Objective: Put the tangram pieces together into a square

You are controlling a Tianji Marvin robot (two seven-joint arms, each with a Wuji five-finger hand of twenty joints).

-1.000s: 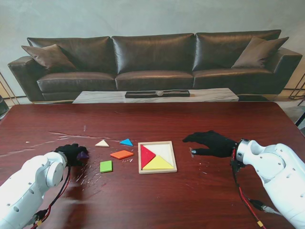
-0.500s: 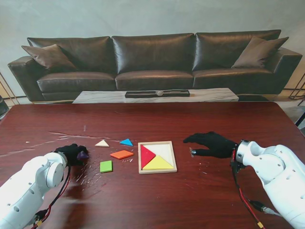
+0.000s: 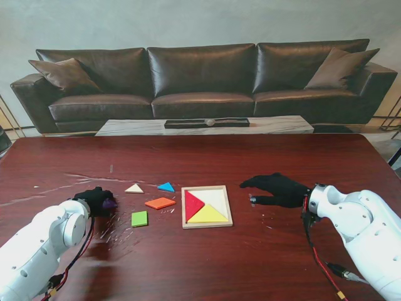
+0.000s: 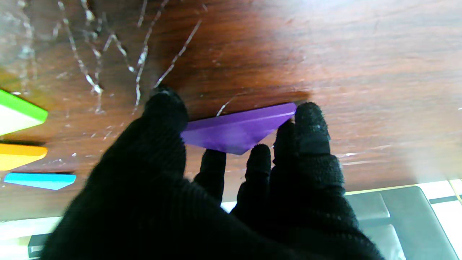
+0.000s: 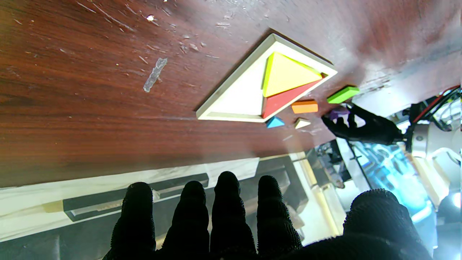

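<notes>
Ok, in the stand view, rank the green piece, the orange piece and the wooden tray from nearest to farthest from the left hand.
From the left hand:
1. Green piece, just right of it, nearer to me.
2. Orange piece, farther right.
3. Wooden tray, farthest right, mid-table.

Red triangle [image 3: 193,204] and yellow triangle [image 3: 207,216] half-fill the wooden tray [image 3: 207,224]; purple triangle [image 4: 238,129] held in fingers [image 4: 310,122].

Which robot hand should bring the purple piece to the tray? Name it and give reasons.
The left robot hand: its fingers already close around the purple triangle. The right robot hand is open and empty, to the right of the wooden tray.
</notes>
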